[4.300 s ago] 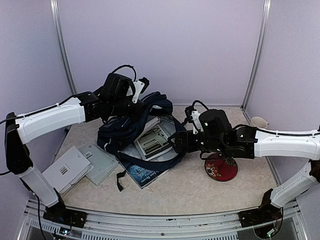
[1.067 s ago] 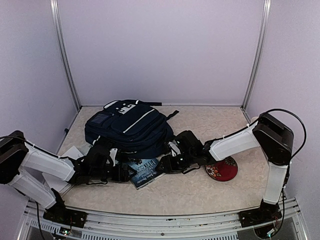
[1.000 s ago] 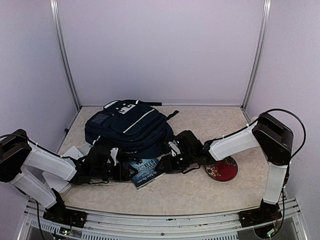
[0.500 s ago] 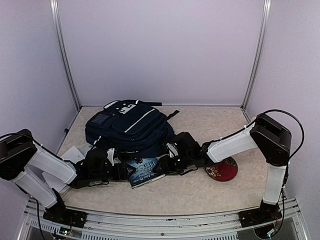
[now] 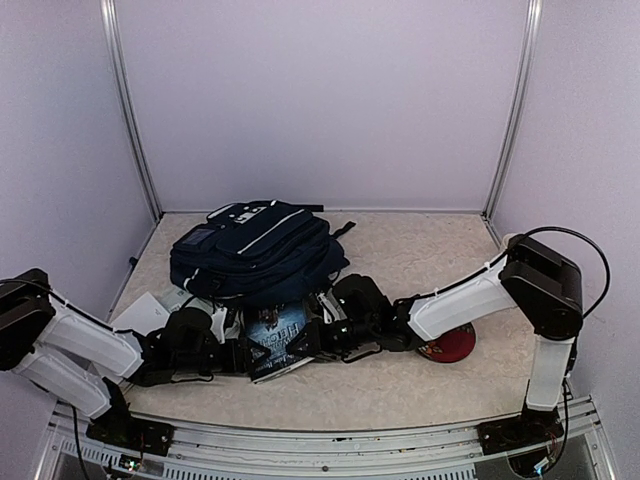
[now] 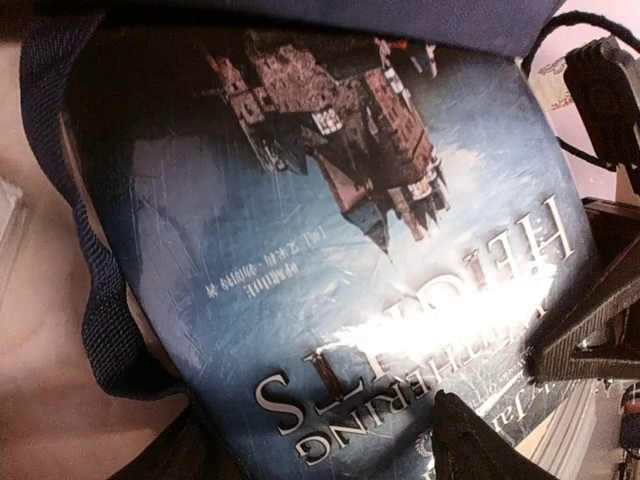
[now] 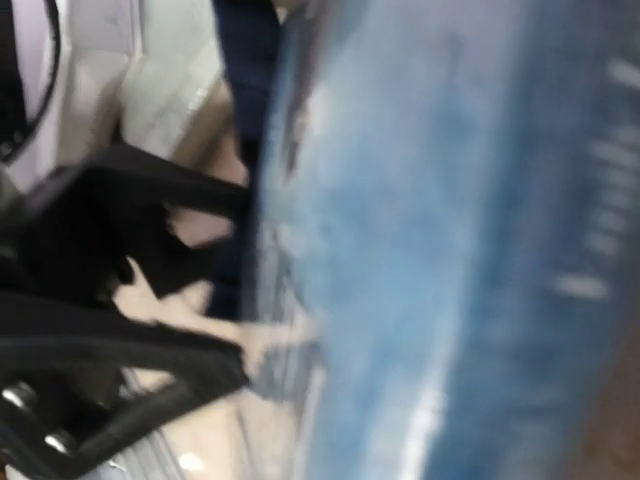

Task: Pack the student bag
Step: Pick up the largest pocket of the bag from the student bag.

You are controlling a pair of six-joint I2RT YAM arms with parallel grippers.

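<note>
Lying left of centre toward the far side of the bench (image 5: 430,260), the student bag (image 5: 255,250) has a Wuthering Heights book (image 5: 275,340) tilted against its near edge. The left end effector (image 5: 238,352) is at the book's left side. The right end effector (image 5: 318,338) is at its right side, with one finger (image 6: 590,325) across the cover's edge. Whether either one pinches the book I cannot tell. A red dish (image 5: 455,345) sits further right, partly behind the right arm.
</note>
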